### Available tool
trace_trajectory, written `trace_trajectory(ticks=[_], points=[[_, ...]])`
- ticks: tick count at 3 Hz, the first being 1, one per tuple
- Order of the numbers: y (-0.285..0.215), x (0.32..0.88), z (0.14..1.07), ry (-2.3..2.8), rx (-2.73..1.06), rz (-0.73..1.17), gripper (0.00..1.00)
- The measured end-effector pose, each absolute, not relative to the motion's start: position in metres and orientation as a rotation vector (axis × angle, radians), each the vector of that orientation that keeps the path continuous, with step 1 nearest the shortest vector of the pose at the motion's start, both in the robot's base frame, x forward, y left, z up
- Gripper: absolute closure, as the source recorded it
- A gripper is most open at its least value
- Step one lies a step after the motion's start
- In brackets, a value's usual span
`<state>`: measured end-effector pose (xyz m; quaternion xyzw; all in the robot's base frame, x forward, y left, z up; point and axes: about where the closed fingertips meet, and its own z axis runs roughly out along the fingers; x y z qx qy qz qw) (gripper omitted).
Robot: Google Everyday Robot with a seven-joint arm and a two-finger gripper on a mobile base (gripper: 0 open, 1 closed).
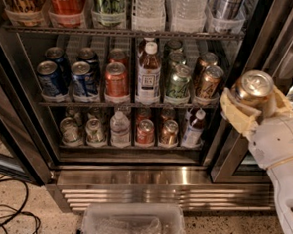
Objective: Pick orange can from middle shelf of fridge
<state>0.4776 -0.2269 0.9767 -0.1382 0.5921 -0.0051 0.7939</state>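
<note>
My gripper (pixel 255 107) is at the right of the camera view, outside the fridge (pixel 133 163), in front of its right door post. Its tan padded fingers (pixel 235 113) are shut on the orange can (pixel 254 92), a coppery golden can with a silver top, held upright and clear of the shelves. The middle shelf (pixel 122 105) is a dark wire rack; at its right end stand two more coppery cans (pixel 210 82) in a clear tray. My white arm (pixel 283 157) runs down to the lower right.
On the middle shelf stand blue cans (pixel 48 77), an orange-red can (pixel 117 79), a tall bottle (pixel 148 73) and green cans (pixel 178 81). Tall cans and clear bottles (pixel 69 2) fill the shelf above, small cans and bottles the shelf below. A clear bin (pixel 135 222) sits on the floor, cables (pixel 1 214) at left.
</note>
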Motion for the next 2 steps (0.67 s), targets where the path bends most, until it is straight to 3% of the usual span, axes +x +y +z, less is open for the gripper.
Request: trace_trajectory(ticks=[2], points=[[-0.249,0.462,1.006,1.231,-0.268,0.111,1.0]])
